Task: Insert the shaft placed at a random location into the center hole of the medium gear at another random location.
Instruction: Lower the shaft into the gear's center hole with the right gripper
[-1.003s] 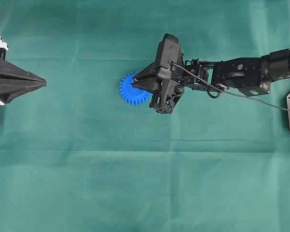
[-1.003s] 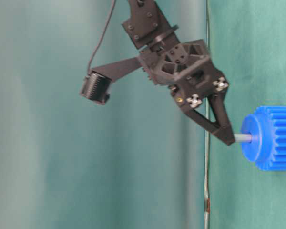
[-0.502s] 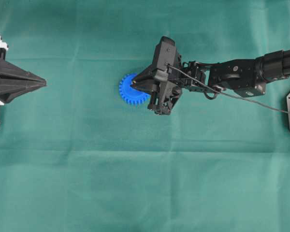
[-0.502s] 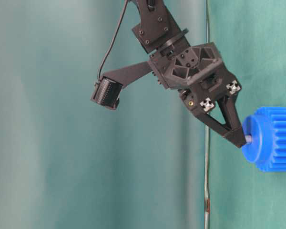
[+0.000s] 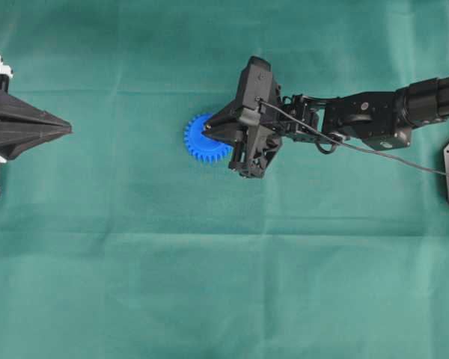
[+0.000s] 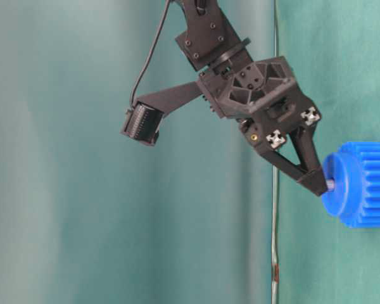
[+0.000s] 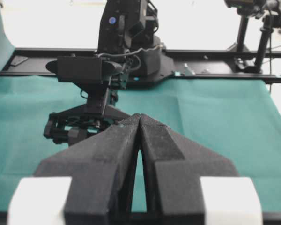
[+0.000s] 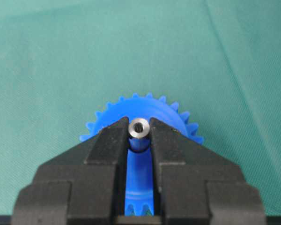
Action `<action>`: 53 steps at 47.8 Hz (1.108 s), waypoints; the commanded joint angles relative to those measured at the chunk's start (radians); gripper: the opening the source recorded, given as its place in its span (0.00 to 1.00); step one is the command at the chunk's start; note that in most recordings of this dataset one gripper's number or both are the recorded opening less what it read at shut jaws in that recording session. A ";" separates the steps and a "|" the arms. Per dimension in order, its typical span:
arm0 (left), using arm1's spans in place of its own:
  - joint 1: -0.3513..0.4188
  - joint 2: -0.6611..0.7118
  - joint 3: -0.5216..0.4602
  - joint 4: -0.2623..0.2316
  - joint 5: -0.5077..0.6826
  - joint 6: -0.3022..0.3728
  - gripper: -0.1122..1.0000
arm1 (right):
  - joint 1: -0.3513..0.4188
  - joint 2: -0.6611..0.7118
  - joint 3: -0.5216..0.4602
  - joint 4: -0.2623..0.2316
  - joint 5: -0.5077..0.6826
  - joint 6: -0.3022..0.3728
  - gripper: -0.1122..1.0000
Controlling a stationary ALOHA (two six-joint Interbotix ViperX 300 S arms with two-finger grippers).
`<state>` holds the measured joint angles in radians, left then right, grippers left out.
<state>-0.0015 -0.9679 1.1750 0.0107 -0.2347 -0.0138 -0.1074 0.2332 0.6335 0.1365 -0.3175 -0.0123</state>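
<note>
The right hand [image 5: 209, 132] reaches in from the right side of the overhead view and sits over the medium gear [image 5: 202, 142], which lies flat on the green cloth of the counter [image 5: 209, 284], a little left of and above the middle. Its two black fingers [image 8: 103, 145] stand narrow, pinched on the shaft [image 8: 139, 128]; in the right wrist view the shiny round end of the pin shows between the fingertips, with a small dark recess in its face, and the blue hub fills the slot behind it.

In the table-level view, which is turned on its side so the cloth runs up the right edge, the right hand [image 6: 322, 185] has its fingertips just beside the face of the raised hub of the medium gear [image 6: 361, 183]. Only a short silvery stub of the shaft [image 6: 330, 185] shows between the tips and the hub, at the hub's middle. The center hole is hidden by the shaft and the fingertips, so how deep the pin sits cannot be told.

The left hand [image 5: 69, 131] rests at the left edge of the overhead view, well apart from the gear. In the left wrist view, the left hand [image 7: 139, 117] has its fingers pressed together, holding nothing.
</note>
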 commanded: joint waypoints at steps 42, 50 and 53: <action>0.000 0.006 -0.025 0.003 0.000 0.002 0.10 | 0.005 -0.129 0.002 0.000 0.005 0.000 0.86; 0.000 0.003 -0.025 0.003 0.005 0.002 0.10 | 0.005 -0.206 0.018 -0.009 0.015 -0.006 0.86; 0.000 0.005 -0.026 0.003 0.005 0.005 0.10 | 0.005 -0.245 0.026 -0.015 0.029 -0.006 0.86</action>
<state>-0.0015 -0.9679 1.1750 0.0123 -0.2255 -0.0123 -0.1012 0.0583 0.6642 0.1304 -0.2976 -0.0138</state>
